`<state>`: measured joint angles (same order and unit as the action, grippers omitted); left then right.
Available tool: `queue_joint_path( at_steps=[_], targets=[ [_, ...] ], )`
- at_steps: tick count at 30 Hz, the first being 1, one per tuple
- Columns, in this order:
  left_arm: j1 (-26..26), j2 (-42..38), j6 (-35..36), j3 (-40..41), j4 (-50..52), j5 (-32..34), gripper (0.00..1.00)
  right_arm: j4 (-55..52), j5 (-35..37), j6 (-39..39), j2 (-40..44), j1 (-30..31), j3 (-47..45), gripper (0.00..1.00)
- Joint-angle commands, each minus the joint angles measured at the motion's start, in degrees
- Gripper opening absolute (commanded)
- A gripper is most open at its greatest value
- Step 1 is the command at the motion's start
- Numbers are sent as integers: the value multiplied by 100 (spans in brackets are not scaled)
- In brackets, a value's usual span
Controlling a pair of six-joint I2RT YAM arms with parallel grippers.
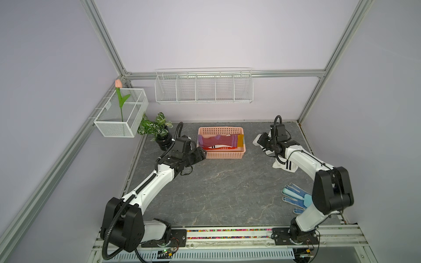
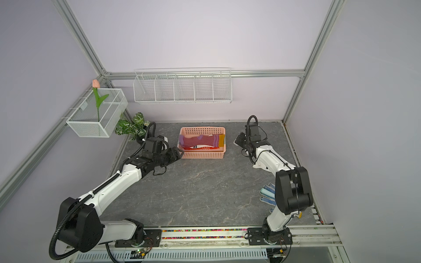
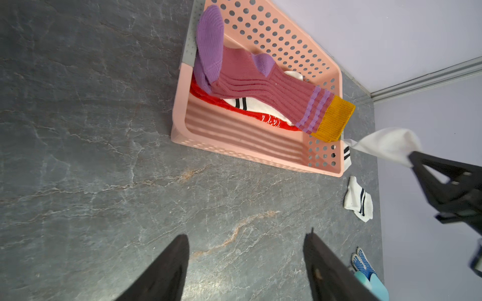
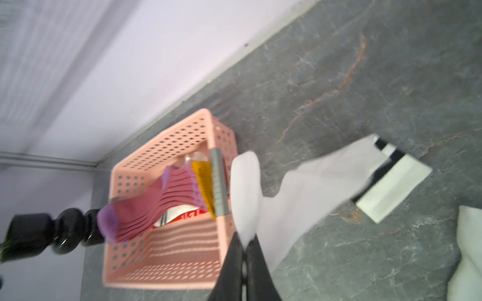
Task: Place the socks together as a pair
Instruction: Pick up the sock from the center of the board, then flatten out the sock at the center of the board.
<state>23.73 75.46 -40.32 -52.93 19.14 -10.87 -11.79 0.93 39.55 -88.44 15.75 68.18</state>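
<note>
Right wrist blurred: fingers (image 4: 230, 263) pinch white sock (image 4: 313, 187); cuff smeared.

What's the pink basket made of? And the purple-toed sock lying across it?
The pink basket looks like moulded plastic, smooth and matte, with neat round holes through its walls. The maroon sock: soft knitted yarn, maybe cotton or wool; raised ribs run along the leg and stitch rows show on the toe.

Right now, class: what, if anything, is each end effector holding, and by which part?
The right end effector pinches a white striped sock near its plain toe end, the striped cuff trailing away. The left end effector is open, holding nothing.
</note>
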Motion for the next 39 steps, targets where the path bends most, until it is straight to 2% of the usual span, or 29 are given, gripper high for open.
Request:
queue_joint_path(
  at_steps=[1, 8, 15, 21, 26, 32, 35, 39],
  targets=[
    [30, -176, -192, 183, -181, -59, 72, -786, 456, -556, 689, 211, -192, 7],
    [218, -448, -274, 393, -224, 53, 71, -1216, 242, -783, 2074, 312, -431, 7],
    [428, -815, -354, 714, -265, 194, 72, -1687, -86, -776, 2902, 480, -605, 7],
    [563, -1224, -437, 1065, -234, 466, 71, -1693, -10, -353, 3265, 1209, -848, 7],
    [563, -1600, -493, 1253, -88, 691, 71, -994, 645, 257, 3296, 2507, -1012, 7],
    [563, -1969, -548, 1326, 149, 1003, 71, -530, 1646, 488, 2703, 3749, -465, 7],
    [563, -2077, -550, 1401, 188, 1123, 71, -586, 2119, 845, 2628, 3892, -502, 7],
    [564, -2015, -566, 1535, 54, 999, 71, -865, 2877, 1315, 2683, 3816, -1164, 7]
  ],
)
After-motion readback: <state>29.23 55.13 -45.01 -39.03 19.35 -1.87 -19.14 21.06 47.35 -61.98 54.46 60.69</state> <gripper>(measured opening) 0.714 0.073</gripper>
